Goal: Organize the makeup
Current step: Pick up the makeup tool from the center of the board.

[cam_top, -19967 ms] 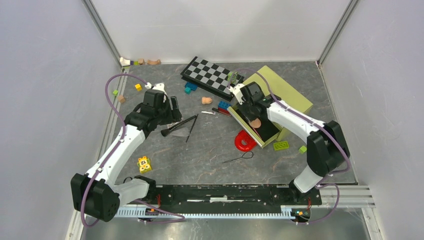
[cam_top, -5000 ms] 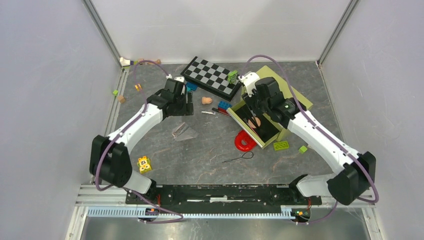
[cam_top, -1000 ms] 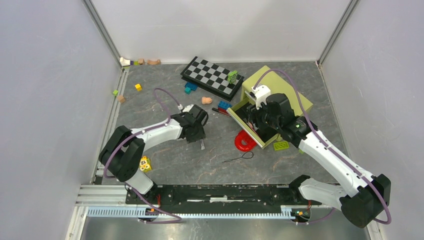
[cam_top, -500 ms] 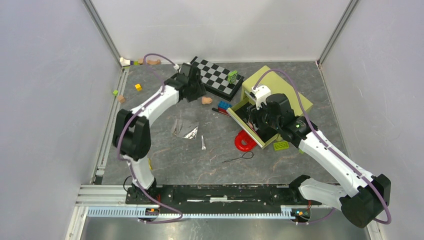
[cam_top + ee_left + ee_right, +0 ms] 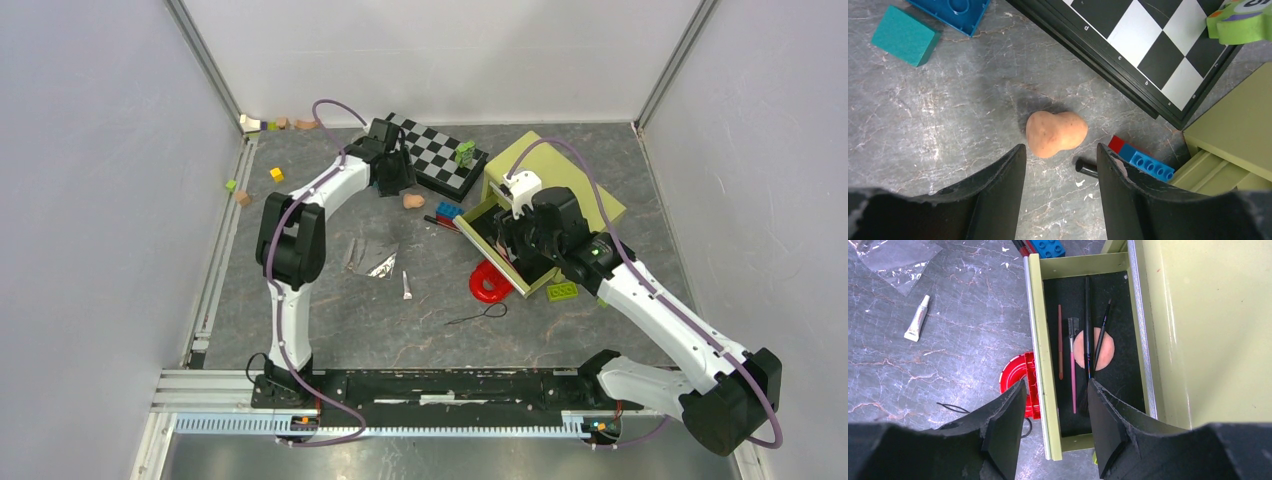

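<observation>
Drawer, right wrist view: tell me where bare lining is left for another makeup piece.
Bare lining runs along the drawer's right wall, beside the thin black brush, and at the view's bottom end, below the peach puff. The middle is crowded: pink pencil, pink-handled brush and long black brush lie side by side.

Just beyond spread jaws, peach puff (image 5: 1056,134) near chessboard (image 5: 1148,40)
</observation>
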You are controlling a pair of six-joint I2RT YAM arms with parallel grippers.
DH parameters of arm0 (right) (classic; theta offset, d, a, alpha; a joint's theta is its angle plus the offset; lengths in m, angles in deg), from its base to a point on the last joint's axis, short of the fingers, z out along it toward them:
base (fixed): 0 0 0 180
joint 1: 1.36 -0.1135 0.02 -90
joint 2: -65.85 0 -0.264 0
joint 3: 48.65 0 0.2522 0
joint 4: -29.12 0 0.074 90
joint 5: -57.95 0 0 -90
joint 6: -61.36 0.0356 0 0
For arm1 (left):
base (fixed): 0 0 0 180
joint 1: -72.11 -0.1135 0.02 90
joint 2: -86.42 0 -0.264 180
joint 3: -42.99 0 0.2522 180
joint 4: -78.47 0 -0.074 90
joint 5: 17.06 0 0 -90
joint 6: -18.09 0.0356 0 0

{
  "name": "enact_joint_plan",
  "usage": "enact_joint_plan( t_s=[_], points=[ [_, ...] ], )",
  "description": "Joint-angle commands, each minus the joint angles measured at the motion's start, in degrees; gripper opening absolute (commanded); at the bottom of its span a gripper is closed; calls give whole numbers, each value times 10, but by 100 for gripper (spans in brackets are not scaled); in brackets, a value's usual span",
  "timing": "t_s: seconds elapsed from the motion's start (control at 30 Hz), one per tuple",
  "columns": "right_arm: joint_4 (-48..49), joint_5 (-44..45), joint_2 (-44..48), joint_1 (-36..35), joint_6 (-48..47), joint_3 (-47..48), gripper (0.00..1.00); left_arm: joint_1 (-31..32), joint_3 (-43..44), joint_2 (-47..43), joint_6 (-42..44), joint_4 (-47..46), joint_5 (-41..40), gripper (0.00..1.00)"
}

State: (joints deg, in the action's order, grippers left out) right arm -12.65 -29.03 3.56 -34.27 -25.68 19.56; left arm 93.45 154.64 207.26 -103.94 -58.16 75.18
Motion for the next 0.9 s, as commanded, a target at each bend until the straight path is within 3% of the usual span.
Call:
enact_joint_plan(
  t_s=[0.0,0.3,0.53,0.67,0.87],
  points=[
    [2,7,12,-2,-2,-3,55,0,35,22,37,8,6,61],
    [-9,8,16,-2,-1,2,55,-5,45,60,30,12,-2,59],
    [-17,12,27,-2,1,4,56,-6,34,67,13,-12,24,42],
    [-20,16,29,-2,2,5,56,-5,14,50,0,-27,39,36],
    [-11,0,27,-2,6,6,56,-5,-80,-39,-31,-65,60,35]
  ],
)
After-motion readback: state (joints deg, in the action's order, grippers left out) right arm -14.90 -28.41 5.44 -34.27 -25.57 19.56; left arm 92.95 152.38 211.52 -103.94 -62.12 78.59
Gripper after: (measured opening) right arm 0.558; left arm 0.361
